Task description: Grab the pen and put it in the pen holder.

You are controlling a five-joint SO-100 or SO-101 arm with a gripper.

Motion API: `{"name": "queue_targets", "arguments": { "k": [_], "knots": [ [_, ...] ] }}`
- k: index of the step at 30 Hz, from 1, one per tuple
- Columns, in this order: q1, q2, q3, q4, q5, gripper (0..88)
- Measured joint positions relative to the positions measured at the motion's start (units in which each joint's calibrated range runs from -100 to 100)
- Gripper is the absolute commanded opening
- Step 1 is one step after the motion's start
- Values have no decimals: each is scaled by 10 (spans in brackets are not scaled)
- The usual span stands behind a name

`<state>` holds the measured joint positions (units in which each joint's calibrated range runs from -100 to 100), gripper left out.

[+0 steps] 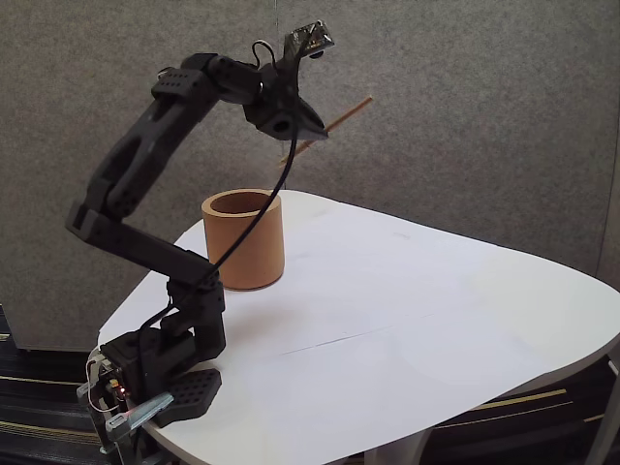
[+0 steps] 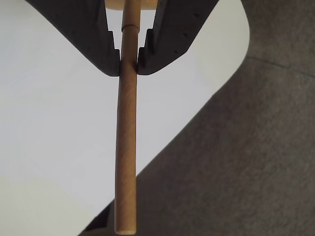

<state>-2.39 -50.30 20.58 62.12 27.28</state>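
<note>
Hand clenched on the pen, high in the air above and just right of the pen holder in the fixed view. Pen tilted, one end angled up and away toward the grey wall. In the wrist view, fingertips pinching the pen near its middle. To do well: tip the pen toward upright, centre its lower end over the rim, then lower. Lower end probably short of the opening, hard to judge. Tabletop bare to the right; edge near behind the holder.

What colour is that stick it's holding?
Tan, like bare wood; the pen shows best in the wrist view.
</note>
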Motion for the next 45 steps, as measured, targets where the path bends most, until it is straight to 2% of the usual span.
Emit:
{"name": "queue_targets", "arguments": {
  "k": [15,25,34,45],
  "knots": [
    [-152,-4,23,-94,76,8],
    [-195,-3,178,-319,110,7],
    [-261,-85,329,-430,146,7],
    [-270,-177,508,-534,170,7]
  ]
}}
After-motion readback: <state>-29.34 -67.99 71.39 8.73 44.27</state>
